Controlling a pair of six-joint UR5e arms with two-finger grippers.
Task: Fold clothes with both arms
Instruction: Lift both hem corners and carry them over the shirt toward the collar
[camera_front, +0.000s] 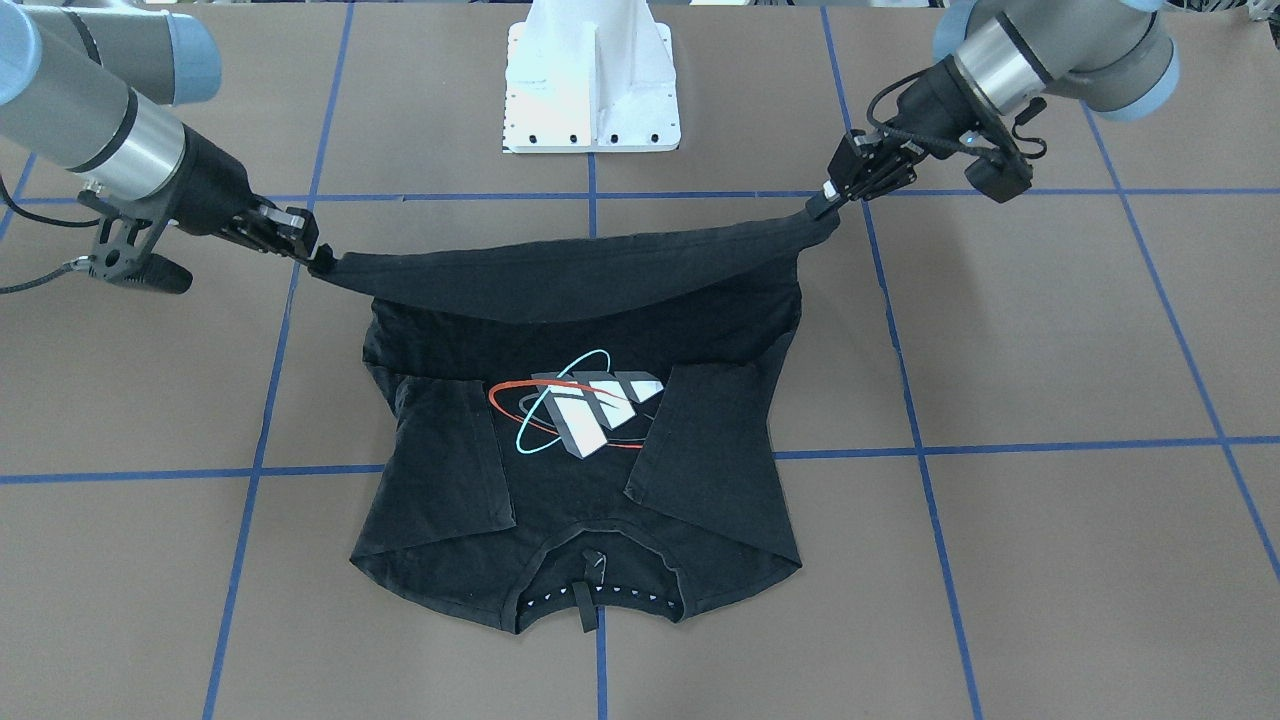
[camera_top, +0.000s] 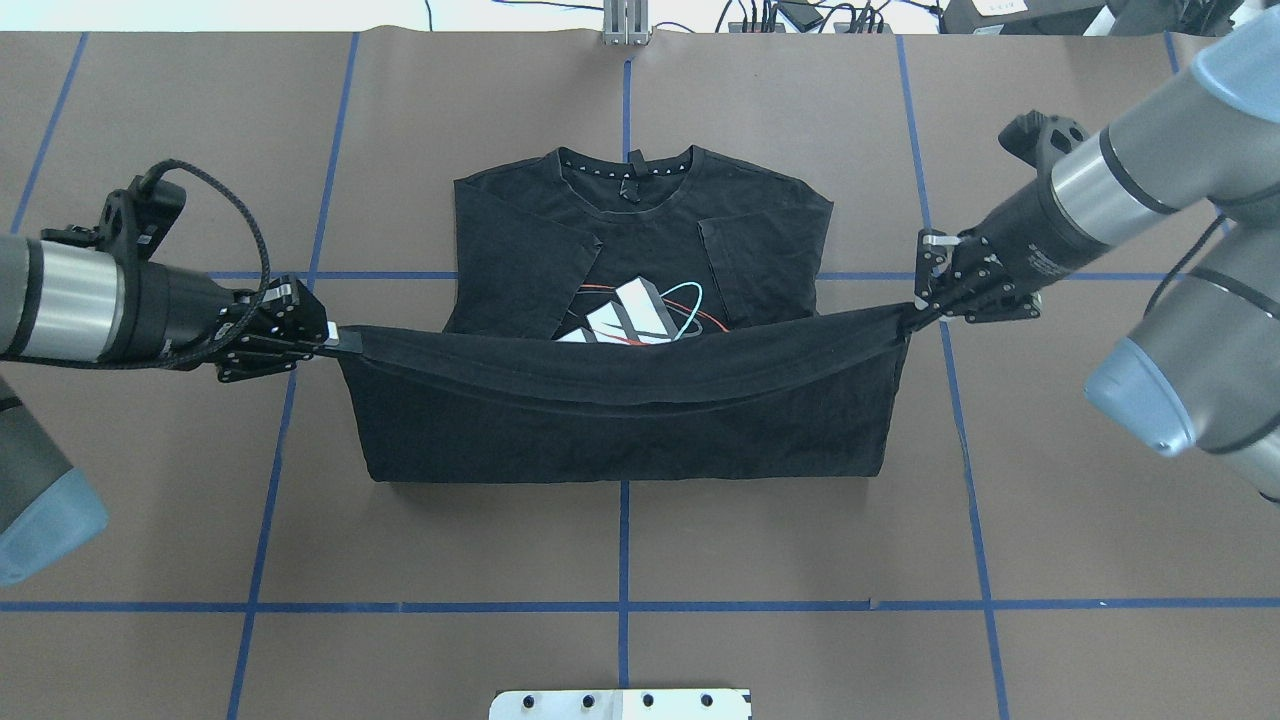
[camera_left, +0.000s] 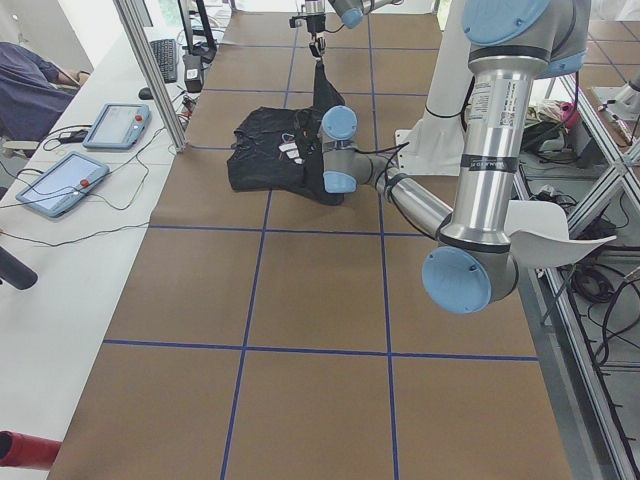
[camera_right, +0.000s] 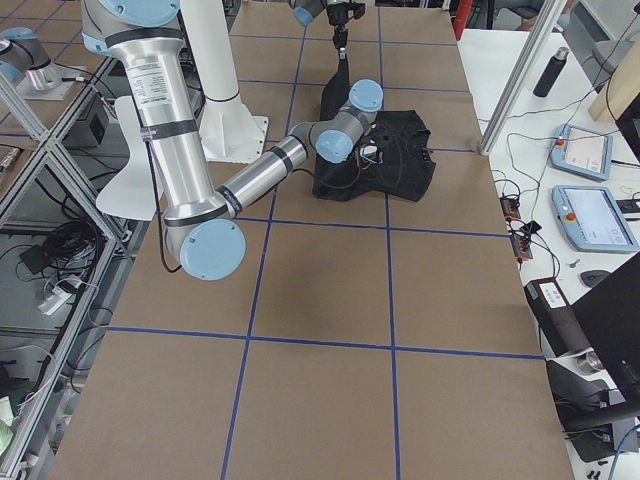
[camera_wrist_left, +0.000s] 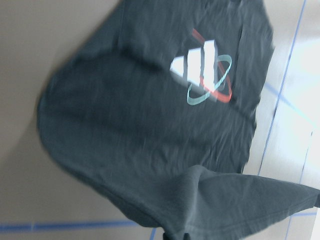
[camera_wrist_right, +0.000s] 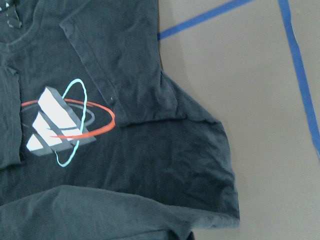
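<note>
Left fingers (camera_top: 332, 338) and right fingers (camera_top: 928, 303) were each clenched on a bottom corner of the shirt (camera_top: 620, 420). They held the hem up, stretched and sagging a bit, across the middle of the overhead frame. The rest of the shirt lay flat on the surface (camera_top: 620, 550), with both sleeves already tucked in over the chest and the collar (camera_top: 626, 165) toward the top of that frame.

So I'd call this mid bottom-to-top fold. Next move probably needs both corners carried level toward the collar, lowered together, then let go.

Hard to see: the raised hem covered the lower part of the print (camera_top: 640, 310) from overhead. Neither wrist view showed its own fingers, the left wrist one was blurry, and in the side views the near arm blocked part of the shirt.
</note>
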